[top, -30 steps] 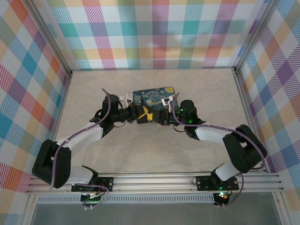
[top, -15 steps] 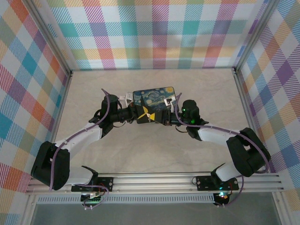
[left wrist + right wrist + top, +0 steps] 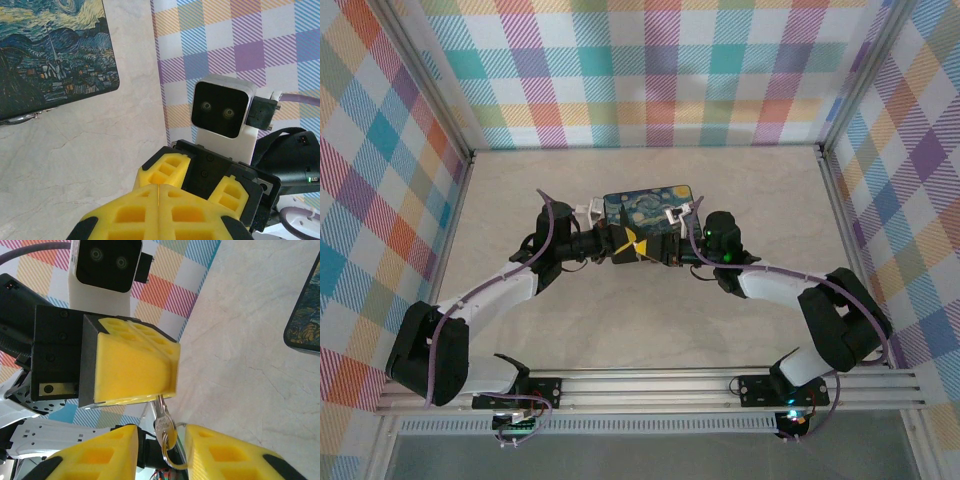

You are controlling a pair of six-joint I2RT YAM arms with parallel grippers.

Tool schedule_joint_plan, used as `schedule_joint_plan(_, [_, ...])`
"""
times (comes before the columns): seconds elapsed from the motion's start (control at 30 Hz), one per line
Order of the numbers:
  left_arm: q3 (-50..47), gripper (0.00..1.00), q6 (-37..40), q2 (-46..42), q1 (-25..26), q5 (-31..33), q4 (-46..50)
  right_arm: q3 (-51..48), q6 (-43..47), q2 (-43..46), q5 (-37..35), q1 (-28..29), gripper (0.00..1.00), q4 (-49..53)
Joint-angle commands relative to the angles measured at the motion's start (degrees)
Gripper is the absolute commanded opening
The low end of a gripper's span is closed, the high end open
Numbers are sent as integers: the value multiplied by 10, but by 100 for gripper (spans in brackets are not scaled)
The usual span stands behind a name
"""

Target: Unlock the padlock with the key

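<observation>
- Beige marbled table [image 3: 650, 340], boxed in by plaid walls [image 3: 650, 70].
- Versus half a second ago: the right gripper has stayed in place. The box and the left arm [image 3: 490, 295] are unchanged.
- Count: two arms, two grippers, one box, one key, one key ring.
- Box: black with a starry-night lid, lying flat at mid-table.
- Left gripper [image 3: 158, 192]: just in front of the box's near edge. Its yellow pads are clenched flat together and pinch the key [image 3: 161, 416], which sticks out of their seam.
- Right gripper [image 3: 161, 432]: by the box's near right corner, facing the left one. Its fingers stand released on either side of the key's head, with a gap on each side.
- Key ring [image 3: 173, 454]: threaded through the key's head, between the right fingers.
</observation>
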State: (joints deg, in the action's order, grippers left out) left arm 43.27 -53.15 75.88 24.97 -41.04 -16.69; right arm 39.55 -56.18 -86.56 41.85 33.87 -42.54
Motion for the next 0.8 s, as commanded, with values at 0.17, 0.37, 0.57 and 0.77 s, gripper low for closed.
schedule_joint_plan(0.17, [6, 0, 2, -9, -5, -12, -18, 18, -15, -19, 6, 6, 23, -33])
schedule_joint_plan(0.37, [2, 0, 0, -7, -5, -10, -25, 12, -29, -20, 9, 6, 12, -45])
schedule_joint_plan(0.57, [-2, 0, -4, -9, -5, -3, -33, 18, -51, -21, 11, 6, 1, -67])
schedule_joint_plan(0.77, [-2, 25, -3, -8, -5, 11, -24, 11, -19, 12, -18, 6, 0, -8])
